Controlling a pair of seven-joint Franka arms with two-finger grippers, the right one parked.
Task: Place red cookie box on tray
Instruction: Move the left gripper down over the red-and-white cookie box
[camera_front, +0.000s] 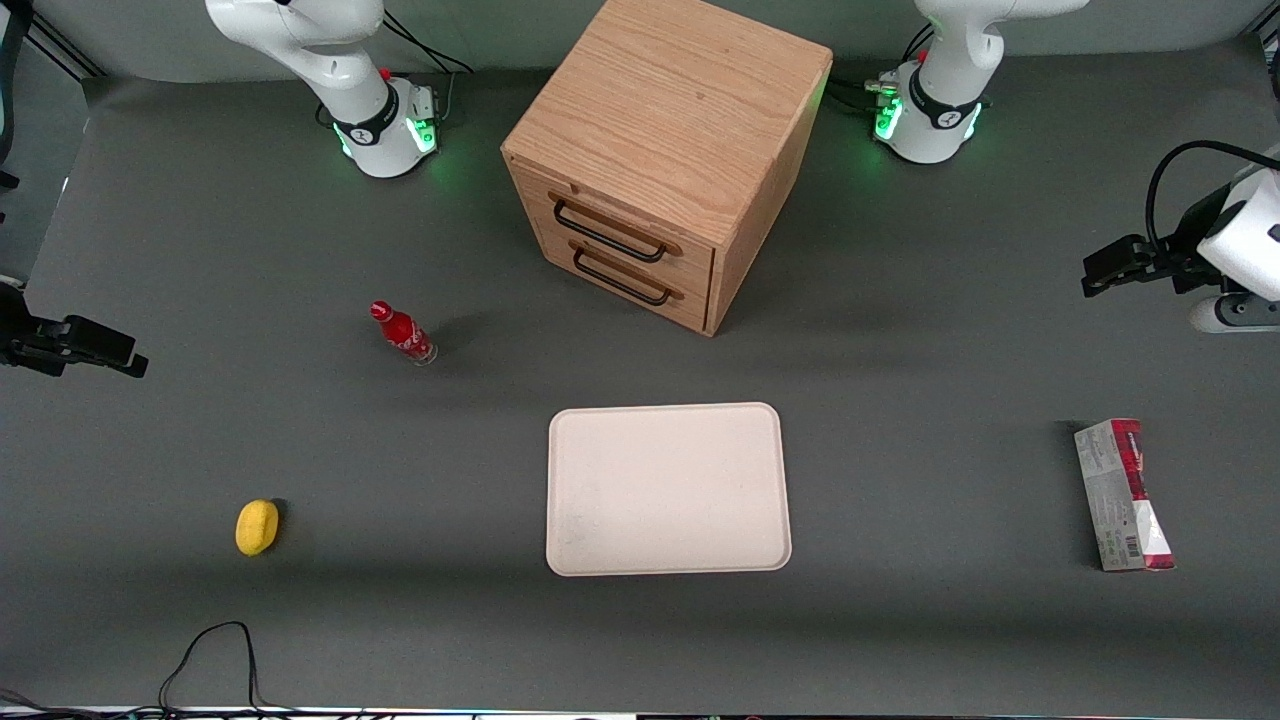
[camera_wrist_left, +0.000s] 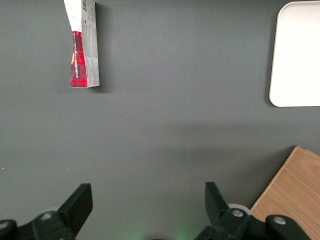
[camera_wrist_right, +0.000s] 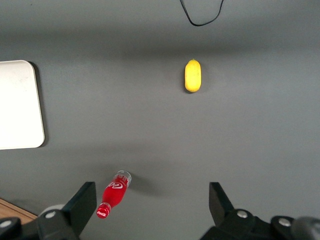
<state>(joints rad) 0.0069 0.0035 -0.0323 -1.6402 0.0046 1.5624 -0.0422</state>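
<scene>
The left gripper (camera_wrist_left: 145, 202) hangs with jaws spread, well apart from the long slim red cardboard cookie box (camera_wrist_left: 83, 50). Likely light, crushable: grip across its narrow width, then carry to the flat cream-white rectangular tray (camera_front: 668, 490).

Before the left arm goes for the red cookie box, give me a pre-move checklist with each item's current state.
1. Gripper open and holding nothing: ok.
2. Red cookie box lying flat on the table, nothing touching it: ok.
3. Gripper above the box: not ok; it hangs farther from the front camera, over bare table.
4. Tray has no load on it: ok.
5. Wooden drawer cabinet stands off the box-to-tray path: ok.
6. Box weight and stiffness: cannot tell.
</scene>
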